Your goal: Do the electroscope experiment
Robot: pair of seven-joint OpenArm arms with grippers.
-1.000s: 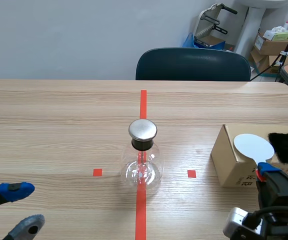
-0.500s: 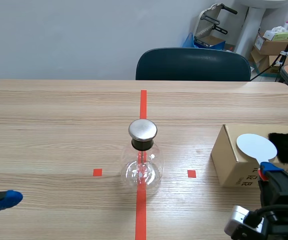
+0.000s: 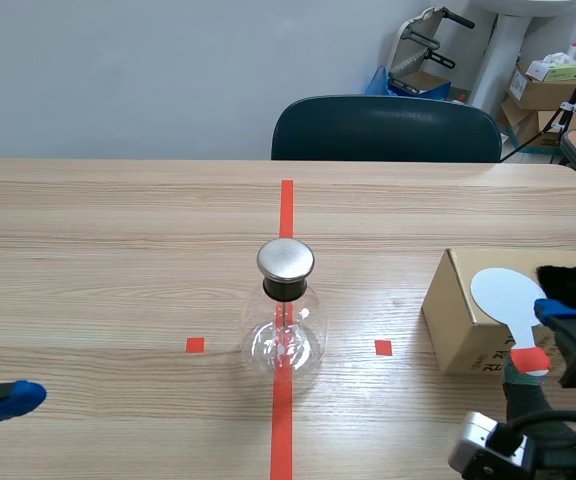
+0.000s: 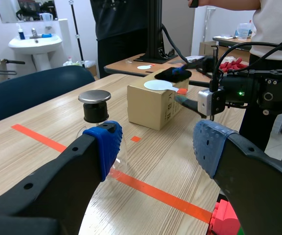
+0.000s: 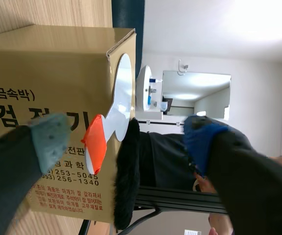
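Note:
The electroscope, a glass flask [image 3: 285, 335] with a round metal cap [image 3: 286, 259], stands on the red centre line. To its right, a white disc paddle [image 3: 508, 292] with a red handle [image 3: 530, 360] lies on a cardboard box [image 3: 453, 320], next to a black fur piece [image 3: 574, 285]. My right gripper [image 3: 546, 350] is open around the handle. In the right wrist view the red handle [image 5: 95, 144] sits loose between the spread fingers of my right gripper [image 5: 126, 139]. My left gripper [image 4: 155, 147] is open and empty, well short of the flask [image 4: 94, 105]. Only its blue pad [image 3: 3, 397] shows in the scene view.
A dark chair [image 3: 386, 128] stands at the table's far edge. In the left wrist view, people [image 4: 124, 24] stand beyond the table near a black stand. A red block [image 4: 224, 220] lies under the left gripper.
My right gripper has opened off the paddle's red handle, and the paddle stays on the box. My left gripper has drawn back toward the near left corner, with its lower finger gone from view.

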